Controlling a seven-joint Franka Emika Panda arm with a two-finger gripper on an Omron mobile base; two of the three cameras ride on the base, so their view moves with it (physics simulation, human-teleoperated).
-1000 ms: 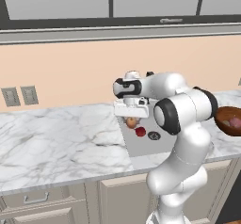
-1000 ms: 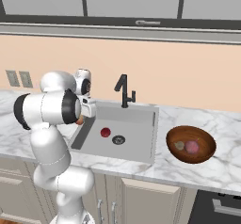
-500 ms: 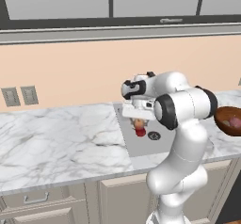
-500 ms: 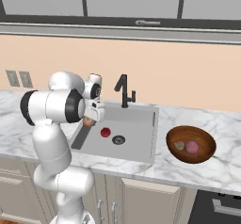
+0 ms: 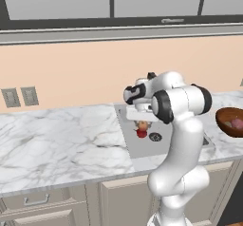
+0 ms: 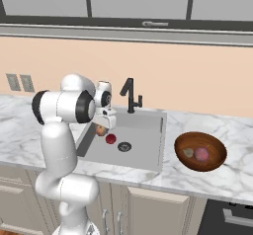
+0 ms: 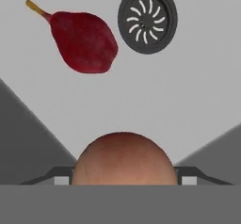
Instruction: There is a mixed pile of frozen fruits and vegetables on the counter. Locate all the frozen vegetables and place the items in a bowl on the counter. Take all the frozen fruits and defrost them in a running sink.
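Hand (image 6: 102, 128) is clamped on the orange-yellow fruit (image 7: 123, 158), hovering over the sink (image 6: 143, 141) near the red stemmed one (image 7: 84, 40), probably to drop it there for defrosting.

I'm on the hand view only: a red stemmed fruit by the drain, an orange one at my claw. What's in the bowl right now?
Observer: The bowl stands on the counter right of the sink. It holds the pinkish ball and a smaller olive-brown piece.
Operator: And where is my claw over the sink?
Observer: The claw hangs over the sink's left end with the orange fruit in it, just left of the red fruit on the basin floor.
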